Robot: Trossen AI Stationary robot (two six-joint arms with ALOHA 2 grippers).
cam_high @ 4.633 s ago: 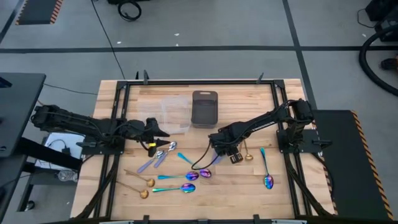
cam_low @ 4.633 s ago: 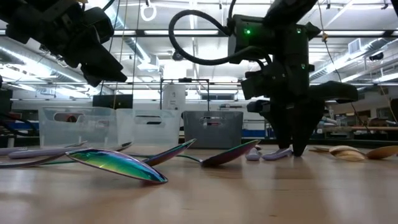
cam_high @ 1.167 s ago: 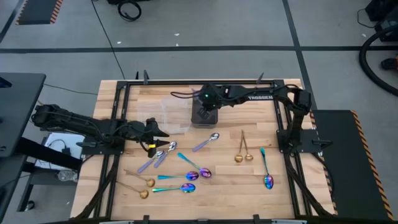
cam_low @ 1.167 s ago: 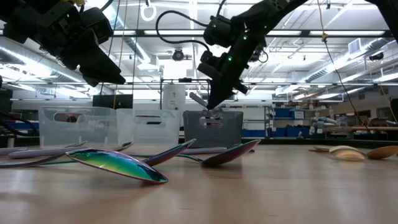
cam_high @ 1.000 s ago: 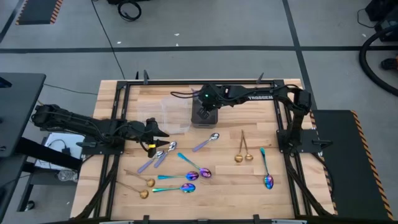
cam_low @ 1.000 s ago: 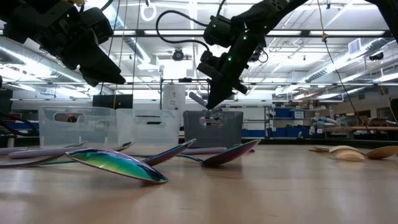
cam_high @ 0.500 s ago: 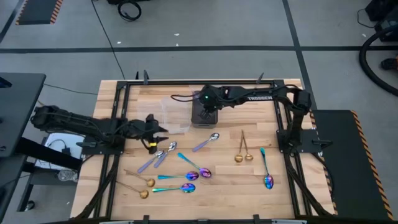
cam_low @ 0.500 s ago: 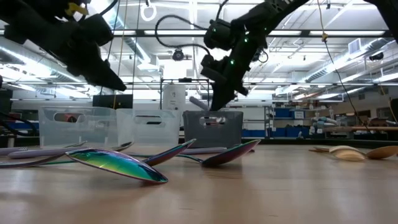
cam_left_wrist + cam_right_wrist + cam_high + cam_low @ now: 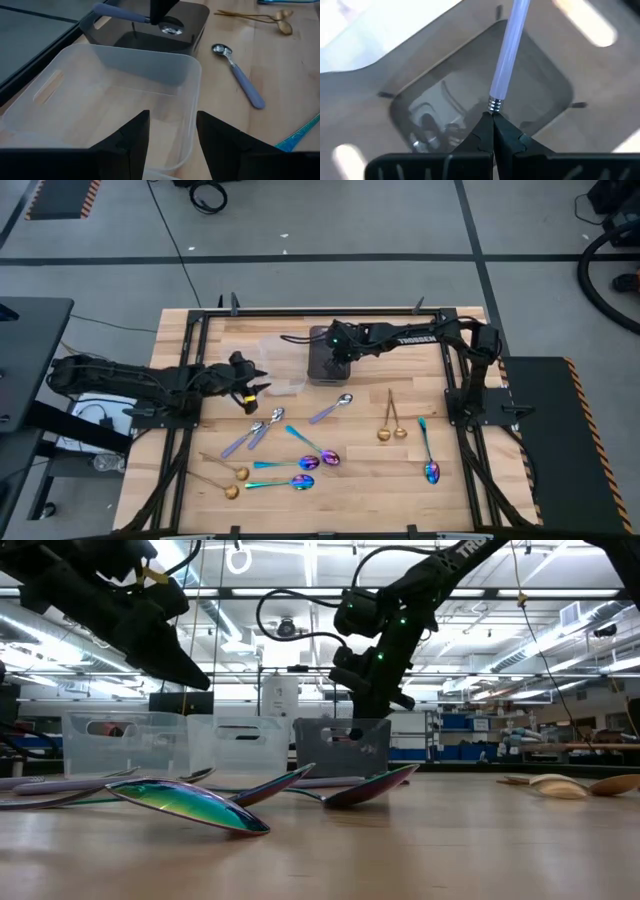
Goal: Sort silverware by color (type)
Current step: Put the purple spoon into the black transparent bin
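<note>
High view first: the right gripper point(image 9: 337, 352) hangs over the dark gray tray point(image 9: 329, 368) at the back of the table, while the left gripper point(image 9: 252, 388) sits near the clear container point(image 9: 283, 366). The rest of the silverware point(image 9: 300, 463) is scattered across the front half of the table.

Low view: right arm pointing down into the tray, left arm up high. Hard to make out the spoon from here, honestly.

Left wrist view: fingers spread apart with nothing between them, hovering over the clear container.

Right wrist view: jaws pinched tight on the neck of a lavender-handled spoon point(image 9: 509, 55), dangling above the tray's floor.

So this looks like the drop-off step for that spoon. Next move should be letting go so it lands in the tray, then heading back for a matching one.
</note>
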